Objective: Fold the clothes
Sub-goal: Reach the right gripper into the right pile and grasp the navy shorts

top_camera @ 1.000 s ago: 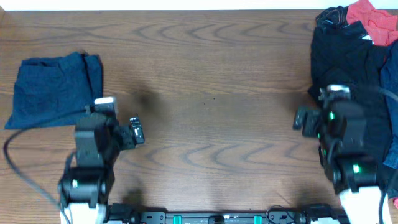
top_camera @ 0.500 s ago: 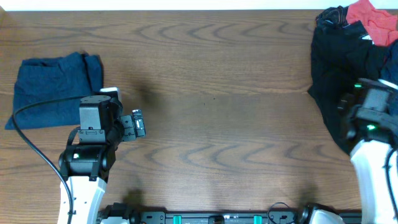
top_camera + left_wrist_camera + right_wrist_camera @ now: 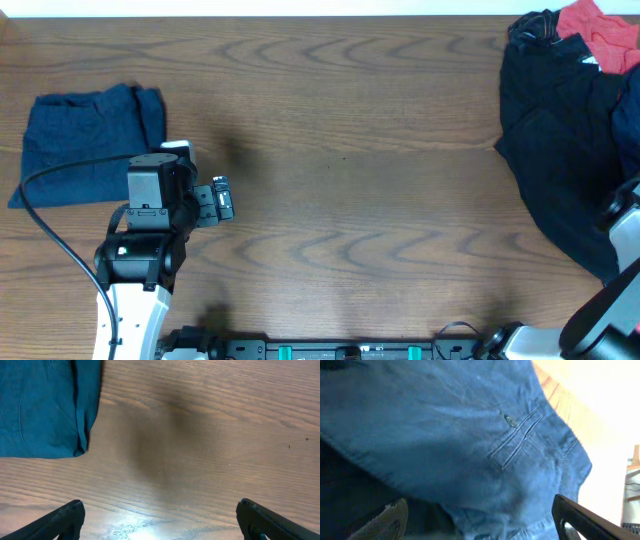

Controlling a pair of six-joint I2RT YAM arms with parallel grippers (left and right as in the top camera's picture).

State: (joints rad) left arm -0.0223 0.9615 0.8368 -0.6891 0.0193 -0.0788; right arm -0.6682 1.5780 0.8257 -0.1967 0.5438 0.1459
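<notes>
Garments of dark navy denim-like cloth (image 3: 560, 130) are lying directly beneath our right tool (image 3: 477, 512), jaws standing wide; our left tool (image 3: 159, 510), equally wide, is hovering well apart.

Table (image 3: 350, 200) lies open between folded garment (image 3: 80, 145) and clothes heap (image 3: 560, 120).
</notes>
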